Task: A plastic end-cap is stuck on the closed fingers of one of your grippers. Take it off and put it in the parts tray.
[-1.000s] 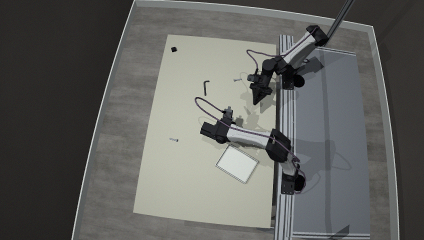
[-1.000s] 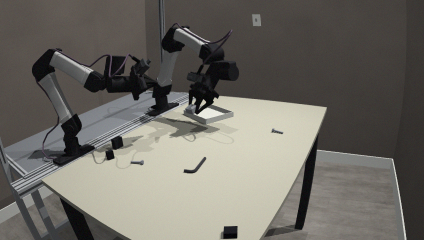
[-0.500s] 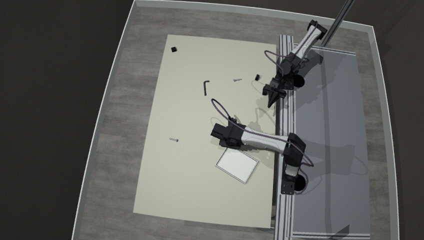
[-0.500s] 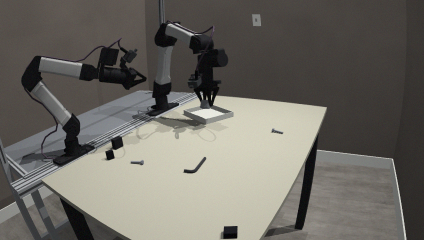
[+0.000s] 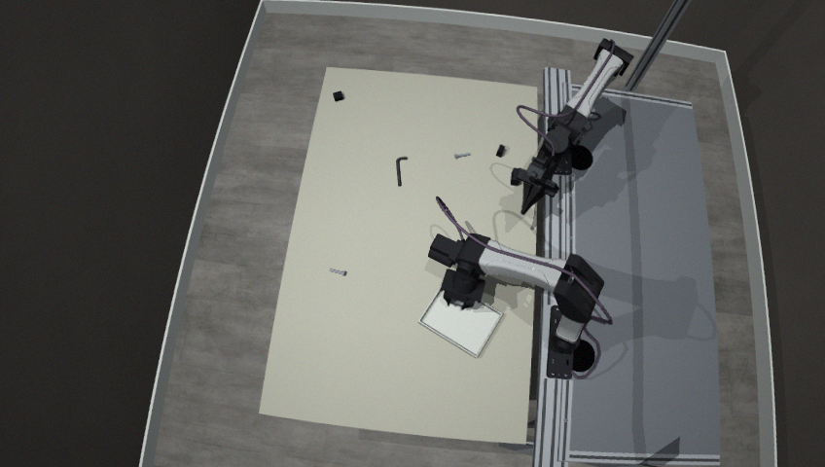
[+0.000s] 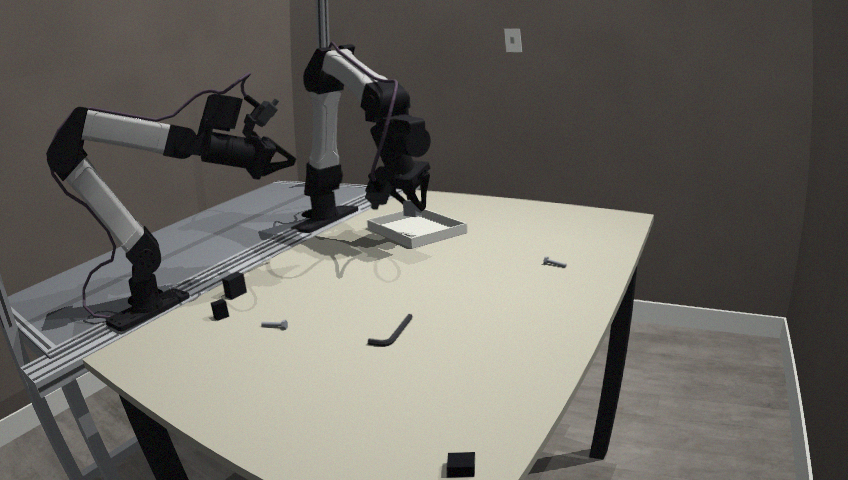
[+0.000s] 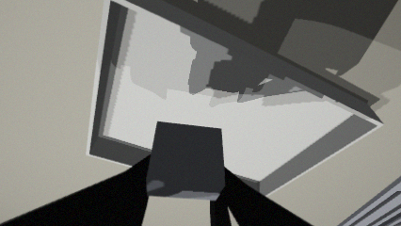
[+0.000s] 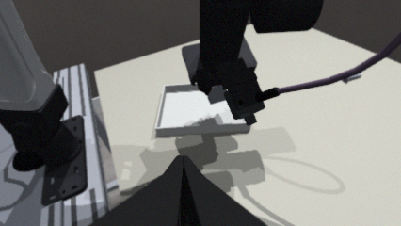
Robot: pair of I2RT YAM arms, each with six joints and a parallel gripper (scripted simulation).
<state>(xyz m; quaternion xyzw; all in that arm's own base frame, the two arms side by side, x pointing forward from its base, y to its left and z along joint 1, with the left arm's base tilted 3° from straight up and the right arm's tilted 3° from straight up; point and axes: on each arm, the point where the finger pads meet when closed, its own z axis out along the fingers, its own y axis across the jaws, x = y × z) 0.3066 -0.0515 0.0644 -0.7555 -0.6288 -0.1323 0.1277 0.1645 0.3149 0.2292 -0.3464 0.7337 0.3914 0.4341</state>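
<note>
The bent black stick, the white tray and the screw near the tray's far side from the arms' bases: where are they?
Bent black stick (image 5: 399, 172) (image 6: 399, 328): top and exterior views, on its long part.
White tray (image 5: 449, 341) (image 6: 439, 236): top and exterior views, on its rim wall.
Screw (image 5: 337, 270) (image 6: 556, 262): top and exterior views, on its shaft.
</note>
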